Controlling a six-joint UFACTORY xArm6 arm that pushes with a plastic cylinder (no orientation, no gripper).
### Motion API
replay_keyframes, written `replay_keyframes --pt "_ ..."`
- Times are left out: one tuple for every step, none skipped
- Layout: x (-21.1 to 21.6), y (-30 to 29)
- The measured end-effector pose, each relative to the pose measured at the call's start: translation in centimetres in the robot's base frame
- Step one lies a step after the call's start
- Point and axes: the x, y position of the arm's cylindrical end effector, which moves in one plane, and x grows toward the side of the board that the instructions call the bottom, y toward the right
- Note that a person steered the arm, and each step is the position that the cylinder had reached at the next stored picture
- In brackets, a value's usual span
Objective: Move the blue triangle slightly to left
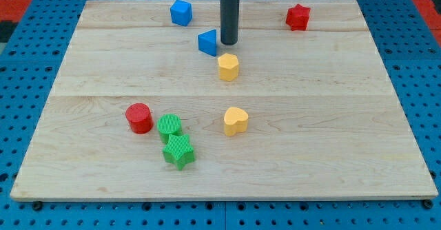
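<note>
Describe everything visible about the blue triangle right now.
The blue triangle is a small solid block of plain blue, matte like plastic, lying flat on the wooden board in its upper middle part. One corner points toward the view's left. My tip stands right beside it on the view's right, close enough that contact cannot be ruled out. The yellow block sits just below and to the right, apart from it. The blue cube lies farther up and left.
</note>
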Motion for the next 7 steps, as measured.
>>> replay_keyframes --pt "0.6 0.0" --pt "1.8 -0.3" --pt "1.8 -0.4" --pt "1.8 -0.4" --pt "1.7 -0.6" --pt "1.4 -0.6" --pt "1.4 -0.6"
